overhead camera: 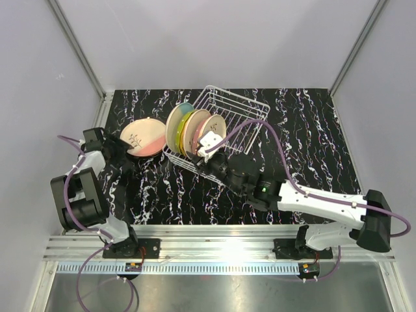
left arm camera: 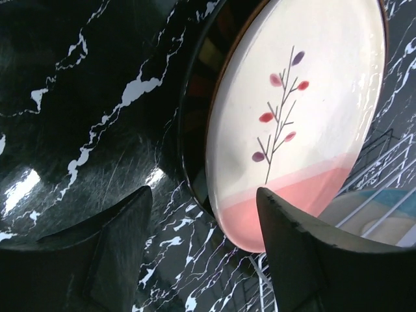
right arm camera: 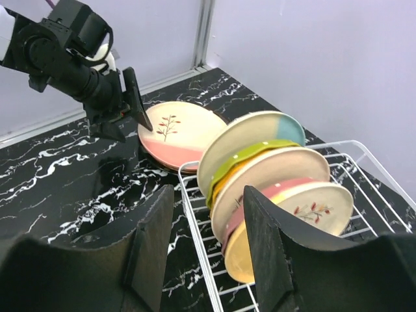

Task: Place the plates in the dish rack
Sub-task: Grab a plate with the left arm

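Plates [right arm camera: 273, 175]: a row of them stands on edge in the dish rack [right arm camera: 367, 188], leaning back on each other between the tines. The cream-blue plate [right arm camera: 257, 136] is at the back, then a yellow-green rim [right arm camera: 247, 159], a peach face [right arm camera: 279, 170] and a pink rim [right arm camera: 257, 195]. A cream-to-yellow plate [right arm camera: 305, 218] with a small sprig is in front. All are round, glazed and glossy. The rack is a white wire rectangle with an open grid floor. One more, the sprig plate [overhead camera: 143, 135], is peach with a pink band and a dark twig motif. It lies flat on the table [overhead camera: 312, 143] just left of the rack, on top of a dark plate [left arm camera: 195, 110] whose shiny rim shows around it. I can't tell what else is under that. The left gripper [left arm camera: 201, 250] sits at the near edge of that stack, fingers spread wide. One black wedge-shaped finger [left arm camera: 120, 247] is over bare table and the other finger [left arm camera: 292, 260] overlaps the pink lower rim; I can't tell whether it touches. The right gripper [right arm camera: 205, 257] hovers at the rack's near-left corner, facing the front of the row. Its fingers are spread, with nothing between them. The table is black marble-look with white veins and a reflective finish.
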Robot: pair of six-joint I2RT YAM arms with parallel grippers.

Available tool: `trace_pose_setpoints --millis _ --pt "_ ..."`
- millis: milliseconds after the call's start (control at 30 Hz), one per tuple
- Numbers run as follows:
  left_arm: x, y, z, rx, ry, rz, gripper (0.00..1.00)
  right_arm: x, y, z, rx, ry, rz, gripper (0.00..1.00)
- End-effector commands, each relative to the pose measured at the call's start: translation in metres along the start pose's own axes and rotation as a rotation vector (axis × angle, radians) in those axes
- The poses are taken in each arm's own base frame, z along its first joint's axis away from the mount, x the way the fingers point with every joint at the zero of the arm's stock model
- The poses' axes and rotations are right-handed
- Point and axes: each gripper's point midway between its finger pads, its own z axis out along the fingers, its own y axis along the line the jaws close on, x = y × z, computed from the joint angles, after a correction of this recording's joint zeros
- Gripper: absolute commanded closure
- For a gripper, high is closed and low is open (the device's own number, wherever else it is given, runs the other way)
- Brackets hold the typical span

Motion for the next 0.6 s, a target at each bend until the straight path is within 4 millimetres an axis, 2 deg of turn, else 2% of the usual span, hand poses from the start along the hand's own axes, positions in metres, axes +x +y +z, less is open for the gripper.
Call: trace_pose_setpoints --millis 0,133,167,200,500,567 --pt "-0.015 -0.023 -0.004 0.097 -0.055 0.005 0.33 0.014 -0.011 -0.016 0.044 0.045 0.002 0.46" --pt "-0.015 -0.019 0.0 0.08 -0.05 0.011 0.42 0.02 -0.022 -0.028 0.084 0.065 -0.011 0.46" --pt "-0.013 -0.017 0.001 0.071 -0.044 0.01 0.5 0.019 -0.024 -0.03 0.091 0.062 -0.009 0.46" --pt "-0.012 -0.016 0.002 0.069 -0.043 0.013 0.53 0.021 -0.025 -0.032 0.092 0.063 -0.008 0.46" --pt "-0.007 -0.013 0.005 0.024 -0.037 0.045 0.74 0.021 -0.023 -0.027 0.095 0.07 -0.012 0.45" --pt "-0.007 -0.012 0.005 0.019 -0.034 0.047 0.83 0.022 -0.023 -0.025 0.097 0.072 -0.011 0.45"
